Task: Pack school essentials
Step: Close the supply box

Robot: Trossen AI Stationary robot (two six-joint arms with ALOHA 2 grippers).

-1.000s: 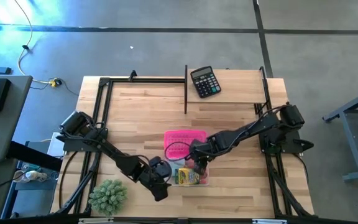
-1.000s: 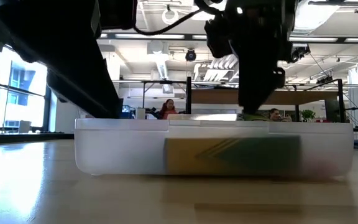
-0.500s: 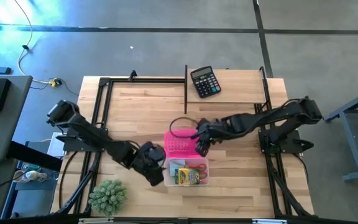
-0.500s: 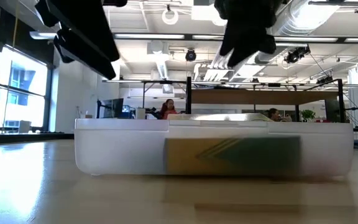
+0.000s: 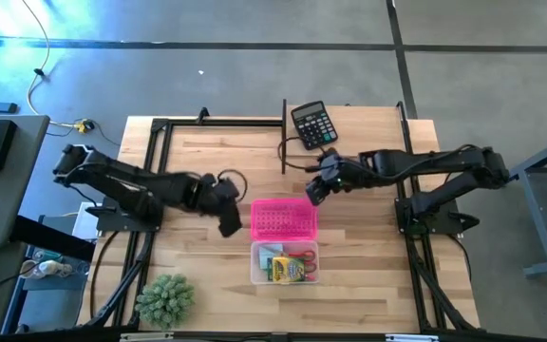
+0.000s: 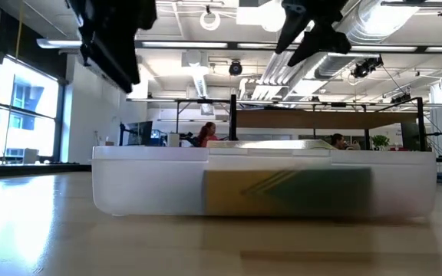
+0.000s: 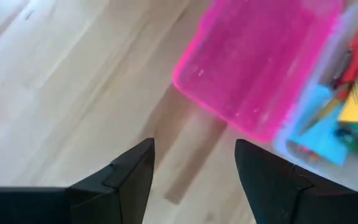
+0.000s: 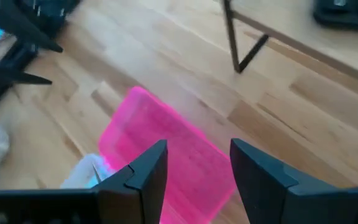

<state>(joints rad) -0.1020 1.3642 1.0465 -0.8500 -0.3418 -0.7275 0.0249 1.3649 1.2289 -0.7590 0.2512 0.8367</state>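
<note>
Two boxes in front of you: pink lid (image 5: 284,219) just behind the clear box (image 5: 284,262), which holds the crayon pack (image 5: 289,272), blue notepad (image 7: 321,129) and scissors (image 5: 297,255). No readable writing. Left gripper (image 5: 228,218) and right gripper (image 5: 316,188) both gape, holding nothing.

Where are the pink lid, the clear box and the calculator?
pink lid (image 5: 284,220), high view, middle of its top.
clear box (image 5: 258,265), high view, its left wall.
calculator (image 5: 313,124), high view, its keypad.
</note>
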